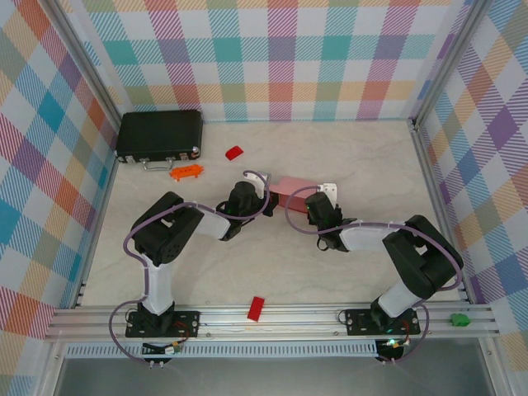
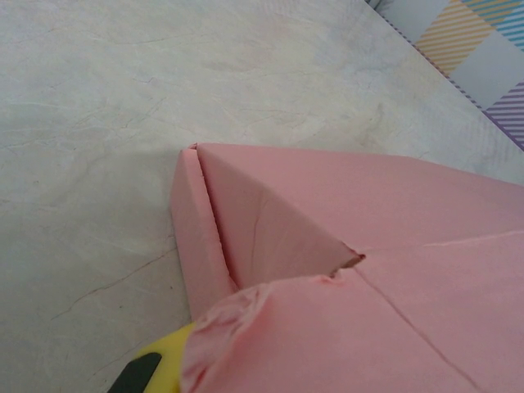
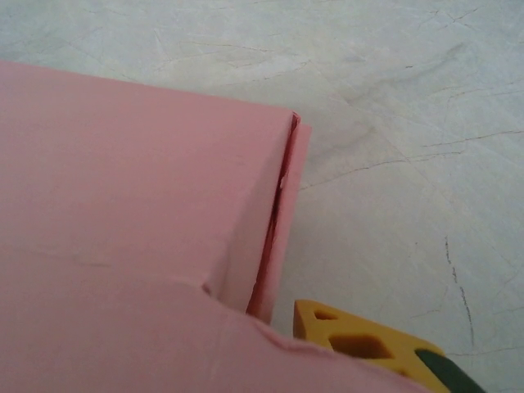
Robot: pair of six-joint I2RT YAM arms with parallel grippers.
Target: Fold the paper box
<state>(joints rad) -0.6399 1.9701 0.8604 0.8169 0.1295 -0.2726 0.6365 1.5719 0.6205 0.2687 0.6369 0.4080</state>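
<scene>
On the desk (image 1: 363,165), left end effector (image 1: 257,186) was clenched on the paper box (image 1: 290,188) flap; right end effector (image 1: 323,196) grip couldn't be told. Fold needed pressure along the crease, not bunching.

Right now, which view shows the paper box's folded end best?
Left wrist: the paper box shows its tucked end flap and creases close up. Right wrist shows a top panel and one side seam; top external shows it small and partly hidden.

light: bright, even, diffuse | shadows: faint | focus: top sharp, paper box (image 2: 393,213) slightly soft close-up
</scene>
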